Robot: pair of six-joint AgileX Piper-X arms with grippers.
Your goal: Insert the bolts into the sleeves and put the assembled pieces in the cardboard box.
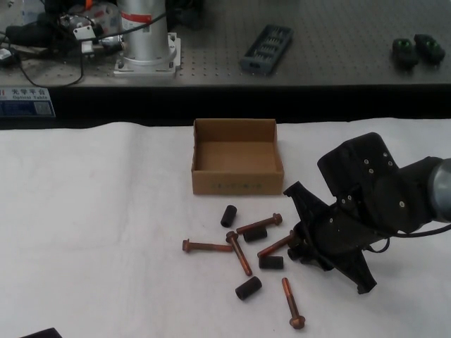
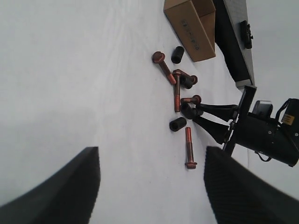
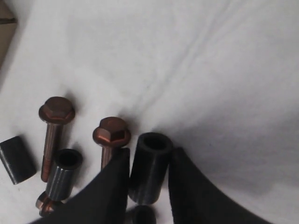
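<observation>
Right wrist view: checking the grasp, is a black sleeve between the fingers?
Yes, the black sleeve sits squarely between the right gripper's two fingers.

The right gripper (image 3: 149,154) is matte black, its housing (image 1: 366,176) screw-dotted, forearm (image 1: 440,184) seemingly grey.

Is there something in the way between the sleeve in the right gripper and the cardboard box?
On the cloth, yes: a bolt and a loose sleeve lie between the sleeve in the right gripper and the cardboard box. Above them nothing visible blocks, and the box is open on top.

A lab — perforated optical bench (image 1: 338,42), tangled cables (image 1: 46,33) behind.
</observation>
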